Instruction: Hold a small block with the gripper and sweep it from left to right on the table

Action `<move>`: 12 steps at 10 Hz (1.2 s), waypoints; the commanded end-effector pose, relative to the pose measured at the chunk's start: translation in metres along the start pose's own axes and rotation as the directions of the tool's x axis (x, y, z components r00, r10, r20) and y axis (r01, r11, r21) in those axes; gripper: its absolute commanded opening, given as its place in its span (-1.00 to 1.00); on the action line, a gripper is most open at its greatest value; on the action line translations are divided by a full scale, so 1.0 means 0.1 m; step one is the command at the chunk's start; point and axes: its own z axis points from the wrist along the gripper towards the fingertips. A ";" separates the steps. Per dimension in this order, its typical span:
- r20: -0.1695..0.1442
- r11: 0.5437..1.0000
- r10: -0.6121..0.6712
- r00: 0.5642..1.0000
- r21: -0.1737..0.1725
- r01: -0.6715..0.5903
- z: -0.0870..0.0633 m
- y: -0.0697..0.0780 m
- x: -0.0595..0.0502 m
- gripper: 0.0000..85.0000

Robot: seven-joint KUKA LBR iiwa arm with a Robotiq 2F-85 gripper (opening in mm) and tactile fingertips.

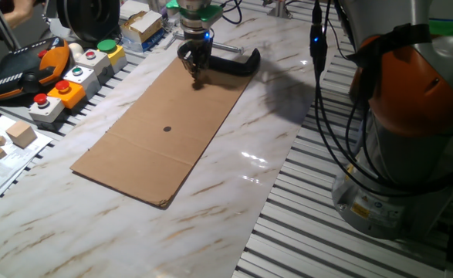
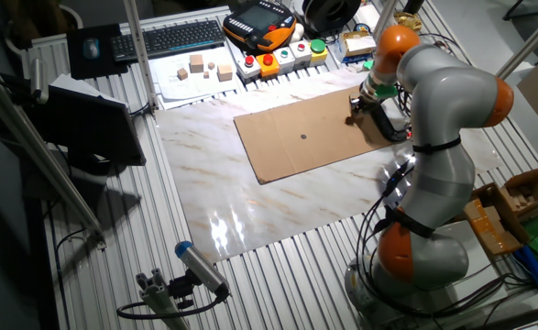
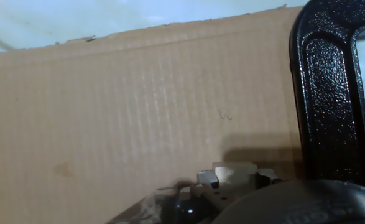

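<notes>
My gripper [image 1: 197,79] points straight down at the far end of the brown cardboard sheet, its fingertips at or just above the sheet. In the other fixed view the gripper [image 2: 354,117] stands at the sheet's right end. The hand view shows the small block [image 3: 235,172], pale and square, pinched between the two fingertips [image 3: 208,179] at the bottom of the picture, just over the cardboard. In both fixed views the block is too small to make out. The white marble table [image 1: 234,193] lies under and around the sheet.
A black C-clamp [image 1: 234,63] lies at the cardboard's end, right beside the gripper and fills the right of the hand view. Button boxes [image 1: 79,77], a teach pendant [image 1: 25,69] and larger wooden cubes [image 1: 19,135] line the left edge. The arm's base [image 1: 411,154] stands right.
</notes>
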 end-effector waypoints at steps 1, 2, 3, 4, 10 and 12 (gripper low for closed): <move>0.003 1.000 0.000 1.000 -0.001 0.000 0.00 0.00 0.00 -0.98; 0.005 1.000 0.000 1.000 -0.006 0.000 0.01 0.01 0.00 -0.98; 0.007 1.000 -0.001 1.000 -0.010 0.001 0.01 0.01 0.00 -0.98; 0.007 1.000 -0.004 1.000 -0.011 0.004 0.01 0.02 0.00 -0.98; 0.010 1.000 -0.010 1.000 -0.010 0.010 0.01 0.08 -0.02 -0.98; 0.006 1.000 -0.015 1.000 -0.006 0.015 0.02 0.11 -0.04 -0.98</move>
